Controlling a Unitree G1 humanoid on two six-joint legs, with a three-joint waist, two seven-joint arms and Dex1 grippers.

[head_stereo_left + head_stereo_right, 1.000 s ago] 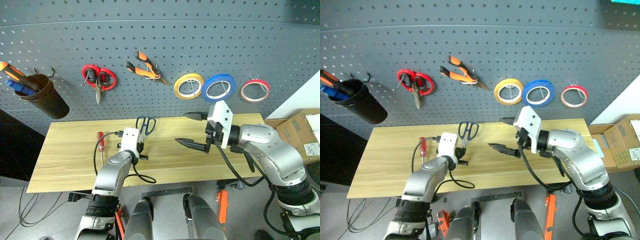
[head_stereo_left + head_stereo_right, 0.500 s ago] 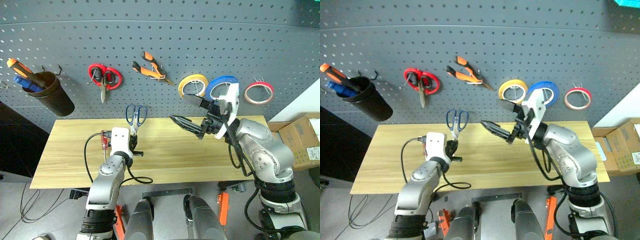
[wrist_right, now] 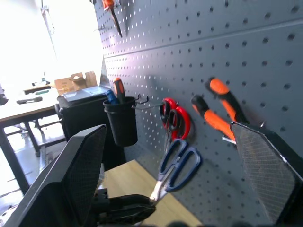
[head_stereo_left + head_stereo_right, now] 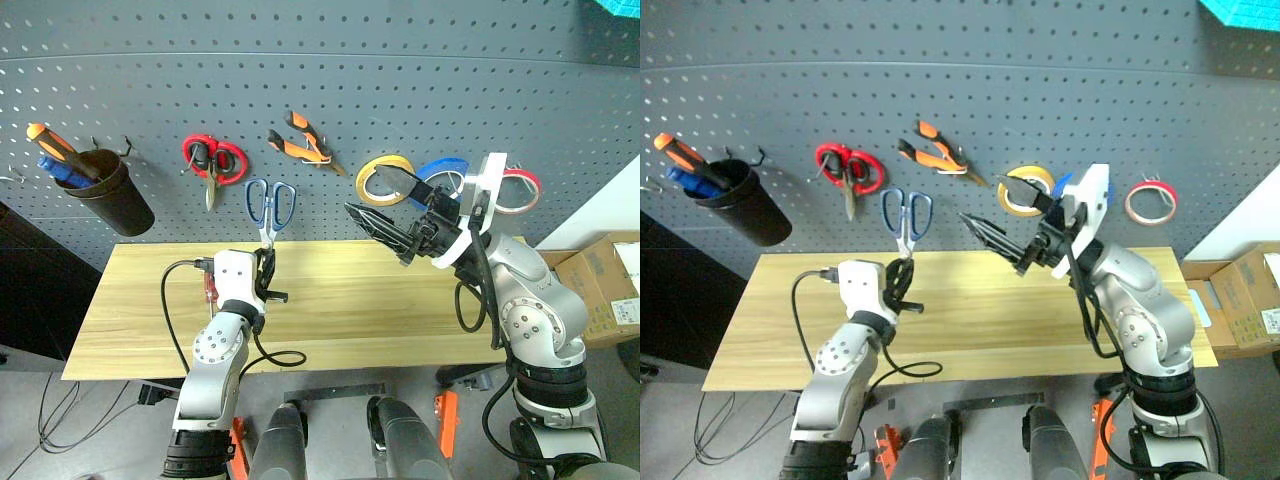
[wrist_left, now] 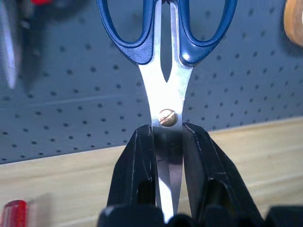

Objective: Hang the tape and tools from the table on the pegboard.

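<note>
My left gripper [image 4: 266, 268] is shut on the blades of the dark blue-handled scissors [image 4: 267, 232], held upright with the handles [image 5: 142, 45] up against the pegboard [image 4: 400, 70]. In the left wrist view its fingers [image 5: 142, 161] clamp just below the scissors' pivot screw. My right gripper [image 4: 368, 192] hangs open and empty in front of the pegboard, to the right of the scissors. The orange-and-black pliers [image 4: 303, 143] and the red tape [image 4: 1128, 205] hang on the pegboard. The red-handled screwdriver [image 4: 207, 288] lies on the table [image 4: 400, 310], partly hidden behind my left gripper.
Red-handled scissors [image 4: 213, 160], a yellow roll [image 4: 372, 172] and a blue roll [image 4: 447, 168] hang on the pegboard. A dark cup [image 4: 112, 195] holding an orange-handled screwdriver hangs at the left. A cardboard box [image 4: 605, 290] stands past the table's right end.
My left gripper has lifted the blue scissors off the table and tipped them upright against the pegboard. My right gripper has risen and turned, still open.
</note>
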